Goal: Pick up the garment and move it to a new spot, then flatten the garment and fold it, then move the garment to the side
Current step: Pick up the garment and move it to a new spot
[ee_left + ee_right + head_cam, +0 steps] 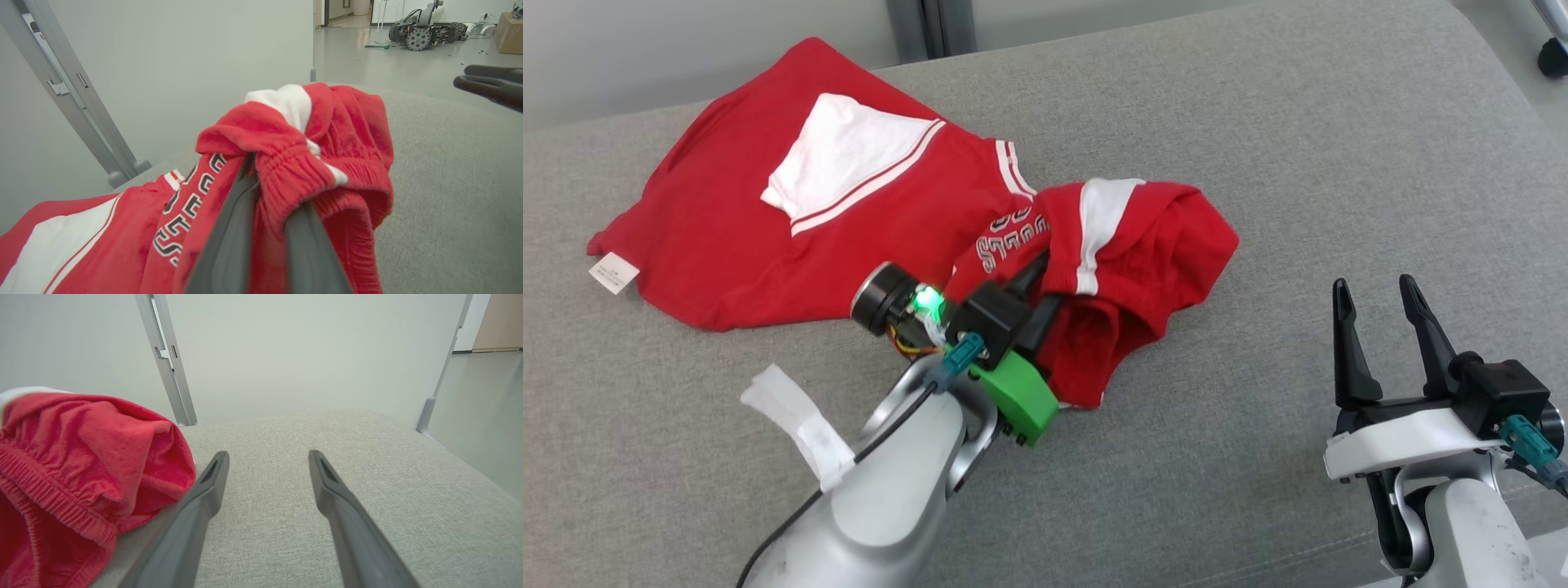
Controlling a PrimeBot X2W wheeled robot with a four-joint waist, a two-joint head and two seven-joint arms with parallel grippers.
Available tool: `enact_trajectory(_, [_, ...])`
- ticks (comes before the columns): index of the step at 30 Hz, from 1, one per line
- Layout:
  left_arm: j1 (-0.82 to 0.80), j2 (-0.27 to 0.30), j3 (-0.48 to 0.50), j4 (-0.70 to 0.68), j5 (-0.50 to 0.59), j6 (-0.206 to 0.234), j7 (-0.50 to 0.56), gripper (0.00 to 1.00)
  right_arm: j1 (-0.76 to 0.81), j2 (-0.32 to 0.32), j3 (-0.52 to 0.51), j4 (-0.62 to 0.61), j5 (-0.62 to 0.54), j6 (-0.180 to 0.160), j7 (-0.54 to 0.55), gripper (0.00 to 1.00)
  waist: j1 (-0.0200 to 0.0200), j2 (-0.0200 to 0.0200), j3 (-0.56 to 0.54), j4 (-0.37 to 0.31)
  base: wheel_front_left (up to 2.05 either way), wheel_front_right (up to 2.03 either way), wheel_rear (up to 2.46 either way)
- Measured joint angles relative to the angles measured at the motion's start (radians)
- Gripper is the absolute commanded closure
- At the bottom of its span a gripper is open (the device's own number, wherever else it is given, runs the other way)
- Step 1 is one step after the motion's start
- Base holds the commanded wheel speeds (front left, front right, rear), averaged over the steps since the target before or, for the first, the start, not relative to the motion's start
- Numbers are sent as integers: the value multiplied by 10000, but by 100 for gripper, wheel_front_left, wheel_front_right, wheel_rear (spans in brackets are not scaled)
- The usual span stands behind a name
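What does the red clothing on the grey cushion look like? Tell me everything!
The red garment looks like soft, fleecy shorts with white stripes and panels, black-and-white lettering, a gathered elastic waistband and a small white label at one corner. It lies on the grey cushion: its left part is spread fairly flat, its right part bunched into a heap. The left gripper is shut on a fold at the waistband.
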Motion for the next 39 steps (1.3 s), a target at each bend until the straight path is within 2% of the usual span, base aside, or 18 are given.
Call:
enact_trajectory(4, [792, 4, 117, 278, -69, 71, -15, 100, -3, 2, -33, 23, 23, 0, 0, 0, 0, 0, 127, -55, 0, 0, 0])
enact_trajectory(12, [1703, 4, 65, 173, -493, 173, -15, 100, -3, 2, 27, 117, 6, 0, 0, 0, 0, 0, 41, 266, 0, 0, 0])
enact_trajectory(14, [1855, 4, -111, 117, -621, 211, -17, 75, -3, 4, 81, 136, 6, 0, 0, 0, 0, 0, -7, 354, 0, 0, 0])
enact_trajectory(15, [1912, 6, -194, 94, -639, 249, -15, 53, -3, 4, 86, 146, 6, 0, 0, 0, 0, 0, -25, 386, 0, 0, 0])
enact_trajectory(16, [1987, 2, -282, 59, -717, 265, -17, 6, -3, 4, 92, 163, 6, 0, 0, 0, 0, 0, -53, 422, 0, 0, 0])
enact_trajectory(17, [2043, 2, -357, 48, -821, 297, -17, 0, -2, 4, 98, 176, 4, 0, 0, 0, 0, 0, -84, 455, 0, 0, 0])
enact_trajectory(26, [2383, 0, -383, -355, -1221, 677, -15, 0, 80, 4, 46, 282, -67, 0, 0, 0, 0, 0, -544, 642, 0, 0, 0])
enact_trajectory(39, [3409, 50, 1110, -1300, -855, 915, -15, 0, 652, 4, -173, 299, -100, 0, 0, 0, -1, 0, -1455, 942, 0, 0, 0])
